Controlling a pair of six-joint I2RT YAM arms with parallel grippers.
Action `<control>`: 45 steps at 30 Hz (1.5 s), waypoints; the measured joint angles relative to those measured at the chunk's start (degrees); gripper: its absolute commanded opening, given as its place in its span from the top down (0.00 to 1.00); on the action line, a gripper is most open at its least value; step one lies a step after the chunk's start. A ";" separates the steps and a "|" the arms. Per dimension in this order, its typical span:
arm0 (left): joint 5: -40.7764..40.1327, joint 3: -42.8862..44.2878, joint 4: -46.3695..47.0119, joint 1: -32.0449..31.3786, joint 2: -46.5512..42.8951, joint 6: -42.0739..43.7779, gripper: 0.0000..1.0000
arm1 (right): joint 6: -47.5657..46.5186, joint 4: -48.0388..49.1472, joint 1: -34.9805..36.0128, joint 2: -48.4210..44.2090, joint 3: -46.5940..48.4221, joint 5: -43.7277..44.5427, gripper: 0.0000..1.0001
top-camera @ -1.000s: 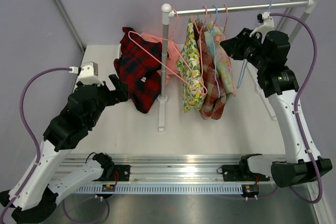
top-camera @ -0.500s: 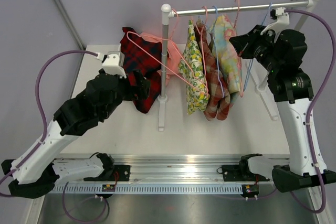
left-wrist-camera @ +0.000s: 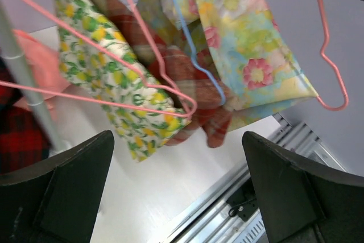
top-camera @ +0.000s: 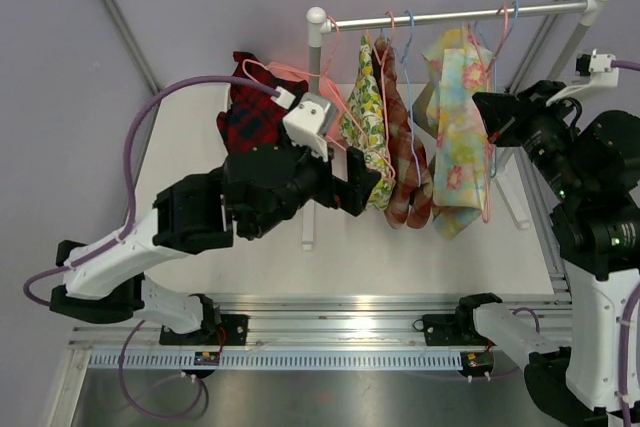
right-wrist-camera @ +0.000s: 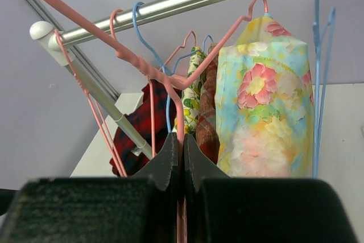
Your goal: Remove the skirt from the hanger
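Big swing on the left since a second ago. The left end effector [top-camera: 365, 185] has come off the red tartan garment [top-camera: 250, 112] and now is up high under the rail [top-camera: 450, 17], toward the rail's left end. Its fingers [left-wrist-camera: 62, 192] are spread wide, nothing between them, and the lemon-print garment [left-wrist-camera: 114, 83] dangles just ahead.

The floral skirt [top-camera: 458, 137] has travelled too, lifted off the rail and carried toward its right end and clear of its neighbours.

The right end effector [right-wrist-camera: 182, 139] is below the rail's right half, jaws squeezed narrow and pinching the wire of the pink hanger [right-wrist-camera: 181, 112]. That hanger's hook is already off the rail, and the floral skirt hangs from it, not off yet, draped straight down beneath the rail. The hanger's lower loop pokes out past the skirt's corner.

A blue hanger [left-wrist-camera: 196, 55] hangs beside the skirt, on the side toward the rail's left end. Next come the brown plaid garment [top-camera: 402, 172] and the lemon-print one, side by side and touching under the rail's left half.

The white post [top-camera: 314, 97] holds up the rail's left end. Beyond it, out past that end of the rail, the red tartan garment lies heaped on the table [top-camera: 185, 137].
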 measured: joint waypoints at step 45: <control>30.82 -20.04 45.18 -3.26 11.52 -10.67 0.01 | 2.91 -20.20 0.00 -9.25 14.58 -1.53 1.00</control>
